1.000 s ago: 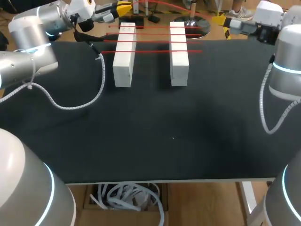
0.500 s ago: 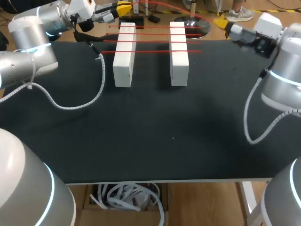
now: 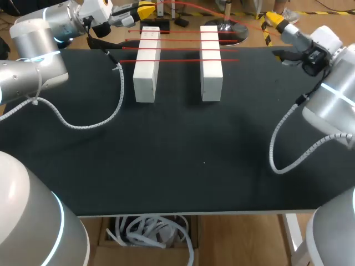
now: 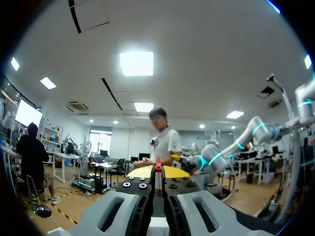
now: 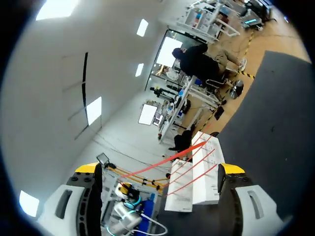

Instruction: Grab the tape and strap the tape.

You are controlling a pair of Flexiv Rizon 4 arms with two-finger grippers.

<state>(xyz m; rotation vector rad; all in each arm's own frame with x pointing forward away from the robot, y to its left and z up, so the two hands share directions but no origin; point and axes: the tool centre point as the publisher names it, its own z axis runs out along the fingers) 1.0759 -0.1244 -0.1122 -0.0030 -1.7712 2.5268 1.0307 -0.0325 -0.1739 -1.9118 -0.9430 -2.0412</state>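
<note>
Two arms, one changed. Left arm as one second ago: left gripper (image 4: 158, 171) past table's (image 3: 183, 149) far left corner, yellow tips pinched on end of red tape (image 4: 158, 164). Two white blocks unmoved, parallel, apart: left block (image 3: 146, 66), right block (image 3: 211, 64). Four tape strands counted across both blocks; fifth arcs beyond far edge. Right arm has swung inward; right gripper (image 5: 158, 168) now past far right edge, fingers spread wide, strand ahead, not held.
</note>
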